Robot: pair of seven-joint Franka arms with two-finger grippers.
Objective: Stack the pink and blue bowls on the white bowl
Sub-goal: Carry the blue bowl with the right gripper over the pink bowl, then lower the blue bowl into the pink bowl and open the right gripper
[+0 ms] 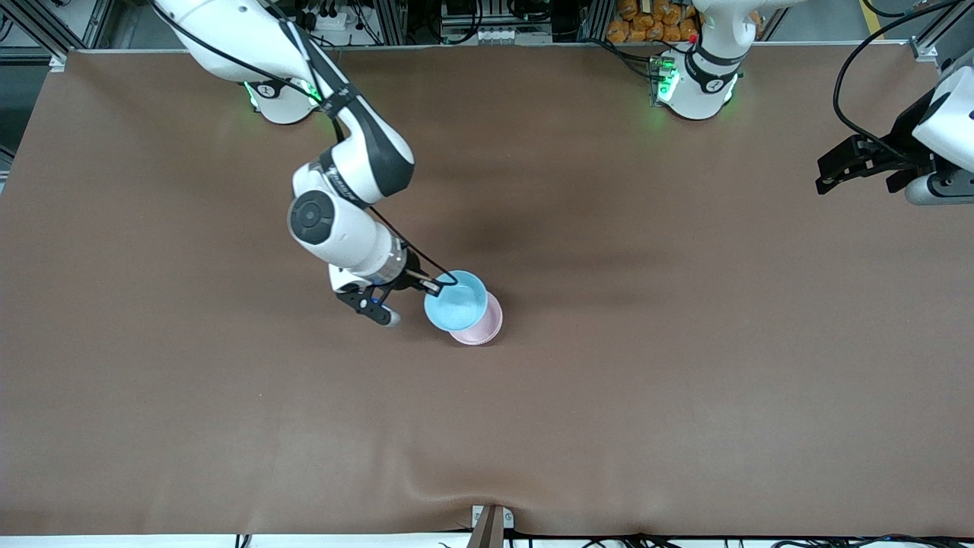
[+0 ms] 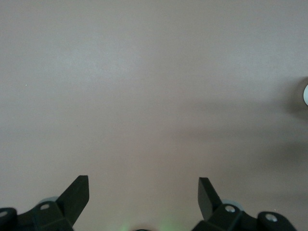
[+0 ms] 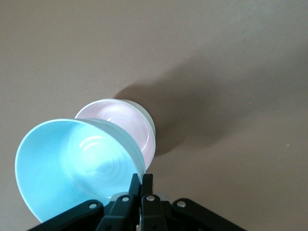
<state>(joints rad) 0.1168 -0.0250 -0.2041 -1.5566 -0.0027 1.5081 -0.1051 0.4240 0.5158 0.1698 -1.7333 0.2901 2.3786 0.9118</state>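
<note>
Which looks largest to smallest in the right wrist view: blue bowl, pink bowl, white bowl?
1. blue bowl, held nearest the camera, so apparent size only
2. pink bowl
3. white bowl, only a rim sliver showing under the pink

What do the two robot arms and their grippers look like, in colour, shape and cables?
Both arms are glossy white with rounded segments, dark grey or black joints, and green lights at their bases. A black cable runs along the right arm down to the right gripper, which is black with thin fingers. The left gripper is also black, with wedge-shaped fingertips.
</note>
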